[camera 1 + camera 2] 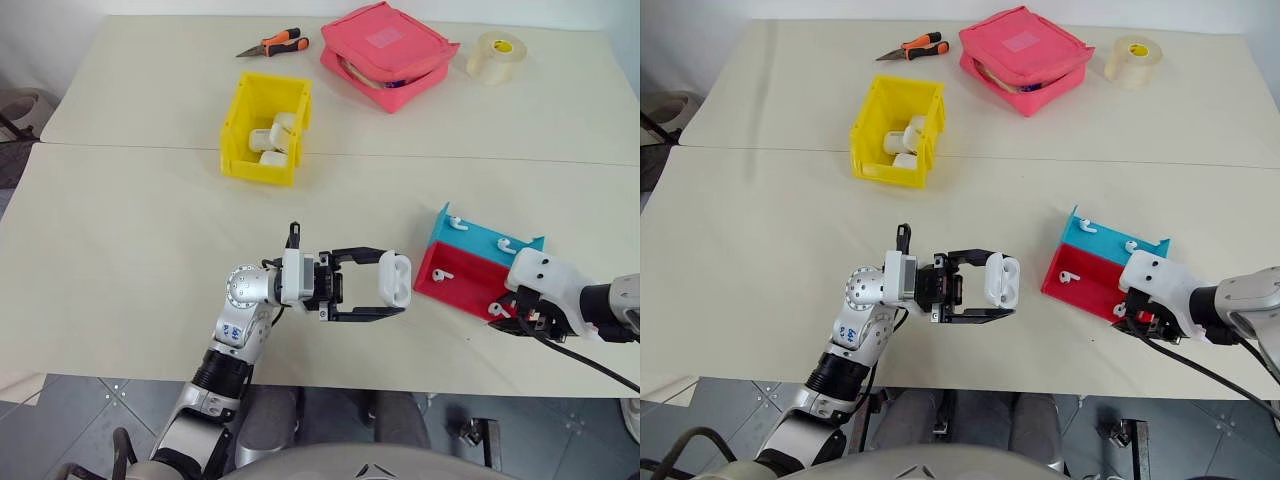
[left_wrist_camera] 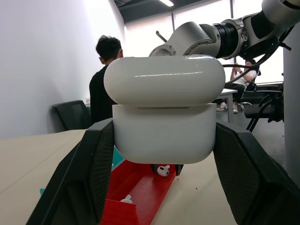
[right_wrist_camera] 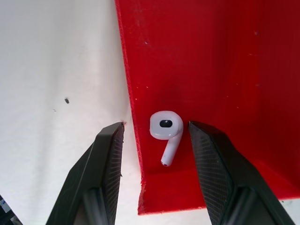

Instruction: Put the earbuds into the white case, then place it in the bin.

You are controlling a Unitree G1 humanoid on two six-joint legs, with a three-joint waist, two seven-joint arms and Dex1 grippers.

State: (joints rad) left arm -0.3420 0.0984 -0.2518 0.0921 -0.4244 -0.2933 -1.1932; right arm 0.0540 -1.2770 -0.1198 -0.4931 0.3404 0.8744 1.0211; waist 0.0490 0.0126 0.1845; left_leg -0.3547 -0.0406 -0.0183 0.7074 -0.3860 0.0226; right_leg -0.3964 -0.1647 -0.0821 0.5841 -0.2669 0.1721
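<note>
My left gripper (image 1: 390, 284) is shut on the white case (image 1: 395, 274), holding it above the table's near middle. In the left wrist view the case (image 2: 164, 115) sits between the two black fingers (image 2: 91, 173). My right gripper (image 3: 155, 129) points down at the near corner of the red-and-blue tray (image 1: 465, 285). Its jaws straddle one earbud (image 3: 165, 130) lying on the red floor; one finger (image 3: 105, 164) is outside the tray wall, the other (image 3: 213, 164) inside beside the earbud. More earbuds (image 1: 456, 222) rest in the tray. The yellow bin (image 1: 240, 120) stands farther back.
White items (image 1: 275, 135) lie inside the bin. A pink zippered pouch (image 1: 385, 55), a roll of tape (image 1: 497, 55) and orange-handled pliers (image 1: 272, 45) sit along the far side. A person (image 2: 105, 89) shows beyond the table in the left wrist view.
</note>
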